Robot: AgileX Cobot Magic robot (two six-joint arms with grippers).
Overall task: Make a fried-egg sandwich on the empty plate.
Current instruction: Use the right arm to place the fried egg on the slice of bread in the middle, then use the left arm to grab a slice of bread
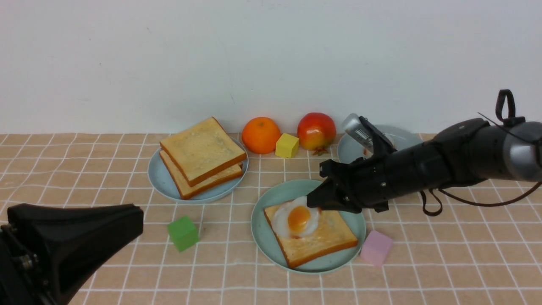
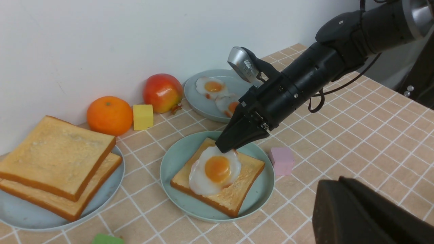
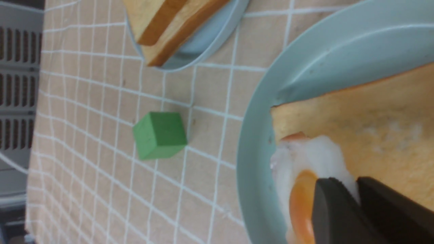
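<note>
Catalogued on the mint-green plate [image 1: 311,267]: one golden-brown toast slice [image 1: 324,248], square, darker-crusted, tilted, topped off-centre by one fried egg [image 1: 296,218], white, ragged-edged, orange-yolked, whose edge met my right pincer [image 1: 314,203], its spread I could not tell, while my left pincer [image 2: 342,181] stood closed, apart.

We see a round mint-green plate [image 1: 311,267] beneath the right hand [image 1: 314,202], holding one golden-brown, dark-crusted toast slice [image 1: 322,243], lying flat and askew; a white fried egg [image 1: 283,224] with orange yolk touches the fingertips.
</note>
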